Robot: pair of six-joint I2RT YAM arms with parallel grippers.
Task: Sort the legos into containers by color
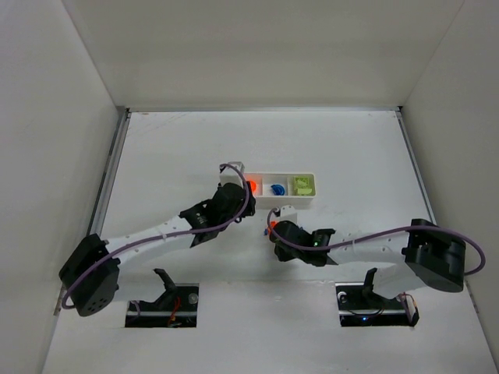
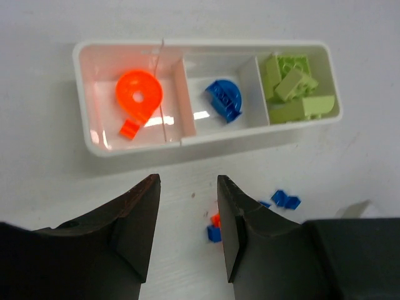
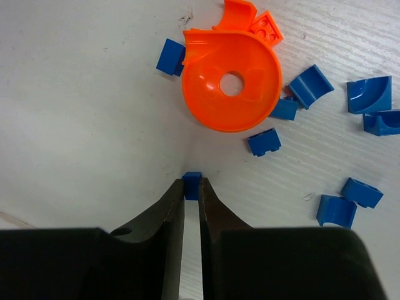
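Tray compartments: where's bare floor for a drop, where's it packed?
Long white plastic tray: middle compartment is bare around its blue curved brick; left compartment is bare along its left wall, beside the round orange disc. Right compartment is crowded with lime-green bricks.

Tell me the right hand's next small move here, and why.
Probably lift the right hand straight up, ready to carry toward the middle compartment. Its jaws look closed on a small blue brick, and that compartment already holds a blue piece.
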